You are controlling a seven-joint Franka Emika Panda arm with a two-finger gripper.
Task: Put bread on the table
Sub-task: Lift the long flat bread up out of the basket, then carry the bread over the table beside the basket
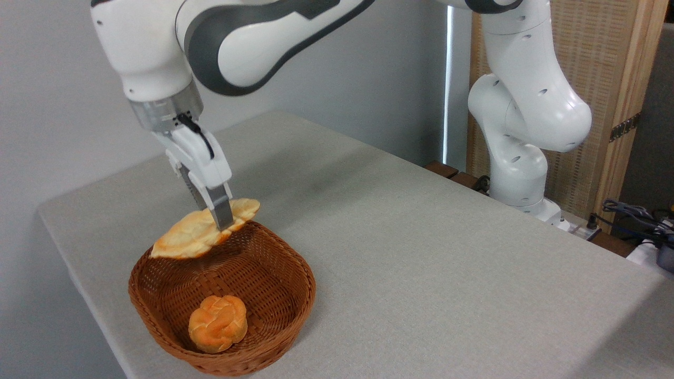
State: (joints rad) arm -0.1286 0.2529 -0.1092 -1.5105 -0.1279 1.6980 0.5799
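Gripper: we are seeing the gripper (221,221) hanging from the white arm (274,37), its fingers pointing down and tilting slightly right, clamping across the middle of the bread.
Bread: we are watching the bread (197,234), a long braided loaf, pale with golden ridges, hanging in the air in that grasp; it is sitting above the far rim of the basket, its left tip drooping lower than its right tip, and it is touching neither the basket floor nor the table.
Basket: we are seeing the brown wicker basket (284,273) sitting near the front left corner of the table.
Bun: we are noticing a small round orange bun (218,322) lying inside the basket at its near side, well apart from the lifted loaf.
Table: we are looking at the grey fabric-topped table (421,252) stretching right and back from the basket.
Arm base: we are seeing the arm's base (518,184) standing at the table's far right edge, with a wooden panel (600,105) behind it and cables (637,216) lying at the far right.
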